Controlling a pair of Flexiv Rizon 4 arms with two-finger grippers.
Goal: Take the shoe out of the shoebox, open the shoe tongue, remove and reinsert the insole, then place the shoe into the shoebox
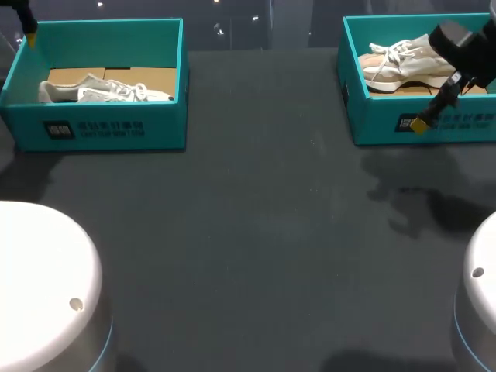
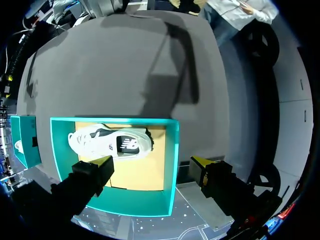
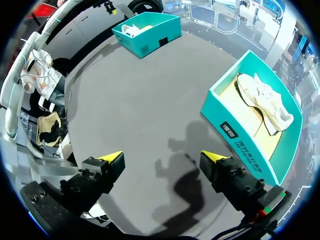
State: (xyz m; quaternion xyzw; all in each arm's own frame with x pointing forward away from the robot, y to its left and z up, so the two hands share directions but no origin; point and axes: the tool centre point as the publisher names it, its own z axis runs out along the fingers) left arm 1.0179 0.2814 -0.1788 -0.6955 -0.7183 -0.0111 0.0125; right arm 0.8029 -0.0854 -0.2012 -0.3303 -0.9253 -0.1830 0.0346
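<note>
The left tool (image 2: pixel 152 162) is open wide and holds nothing. Its wrist view shows both yellow tips (image 2: pixel 104 163), one over the left box (image 2: pixel 172 150) and one outside its wall. The white shoe (image 2: pixel 112 142) lies inside that box, just ahead of the tips. The head view shows only one tip of this tool, at the box's far corner. The right tool (image 3: pixel 162 157) is wide too and empty, above the dark counter (image 3: pixel 130 100). The right box (image 3: pixel 245 145) sits near it with the cream shoe (image 3: pixel 265 102) inside. The head view shows this tool in front of that box's front wall.
</note>
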